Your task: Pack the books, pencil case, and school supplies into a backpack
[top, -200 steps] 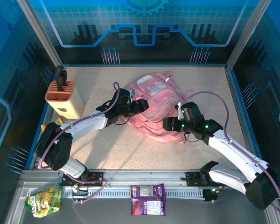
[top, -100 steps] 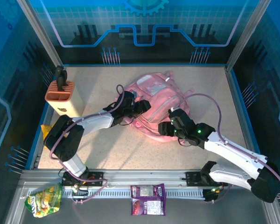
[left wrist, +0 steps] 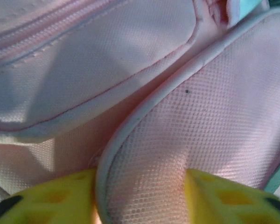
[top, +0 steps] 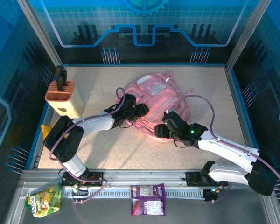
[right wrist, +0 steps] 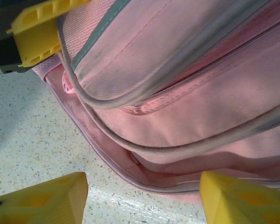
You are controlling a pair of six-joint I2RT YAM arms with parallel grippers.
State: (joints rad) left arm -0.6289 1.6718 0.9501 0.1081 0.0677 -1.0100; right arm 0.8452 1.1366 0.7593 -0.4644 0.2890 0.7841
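Note:
The pink backpack (top: 156, 98) lies flat in the middle of the table. My left gripper (top: 142, 110) is at its left side. In the left wrist view my left gripper (left wrist: 140, 186) is closing on a padded pink mesh panel of the backpack (left wrist: 214, 116), and both yellow fingers (left wrist: 51, 198) touch the fabric. My right gripper (top: 159, 130) is at the backpack's near edge. Seen from its wrist, my right gripper (right wrist: 142, 191) stands open, with the backpack's zipped rim (right wrist: 130, 163) and bare table between its fingertips. The books, pencil case and school supplies are hidden.
A beige, orange-topped block (top: 63, 98) stands at the back left. A yellow snack bag (top: 43, 199) and purple packets (top: 148, 199) lie on the front rail. A bit of bright yellow (top: 45, 128) shows by the left arm at the table's left edge.
The left jaws have narrowed onto the backpack's padded panel. The right arm has shifted slightly left and nearer, still at the backpack's front edge.

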